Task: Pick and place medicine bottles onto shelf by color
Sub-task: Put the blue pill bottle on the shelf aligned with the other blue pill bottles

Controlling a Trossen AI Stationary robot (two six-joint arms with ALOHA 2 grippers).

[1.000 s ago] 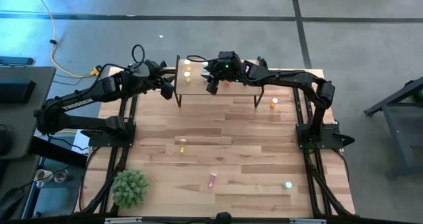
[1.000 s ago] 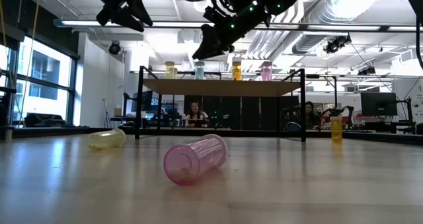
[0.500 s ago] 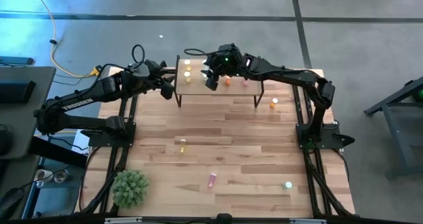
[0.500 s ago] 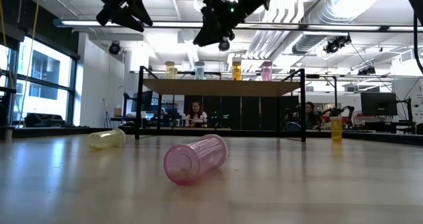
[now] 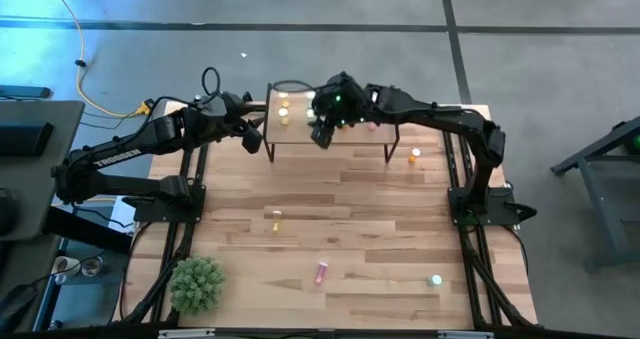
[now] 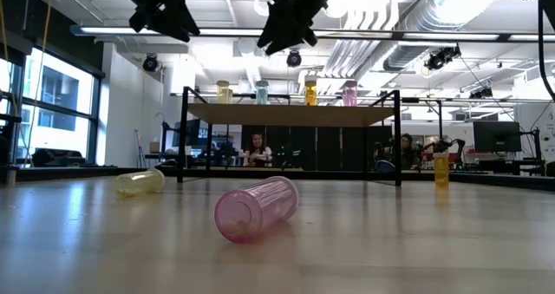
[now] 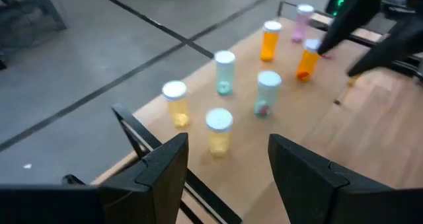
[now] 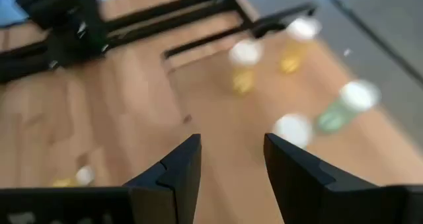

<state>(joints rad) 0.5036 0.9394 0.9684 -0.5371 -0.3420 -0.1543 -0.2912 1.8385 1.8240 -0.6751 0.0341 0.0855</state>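
The shelf [image 5: 360,139] stands at the table's far side. Yellow [image 7: 219,129], green [image 7: 268,93], orange [image 7: 271,40] and pink [image 7: 303,20] bottles stand upright on it on their bases. My right gripper [image 5: 320,134] is open and empty above the shelf's left half, high over the bottles in the low view [image 6: 282,25]. My left gripper [image 5: 258,134] is open and empty in the air off the shelf's left end. Loose on the table are a yellow bottle [image 5: 277,217], a pink one [image 5: 321,272], a green one [image 5: 435,279] and an orange one [image 5: 415,156].
A green plant [image 5: 196,284] sits at the table's near left corner. In the low view the pink bottle [image 6: 256,209] and the yellow one [image 6: 139,183] lie on their sides, and the orange one [image 6: 441,168] stands upright. People sit in the room beyond the table.
My right gripper has gone up from just above the bottles on the shelf to well clear of them. The bottles on the shelf have stayed upright and in place.
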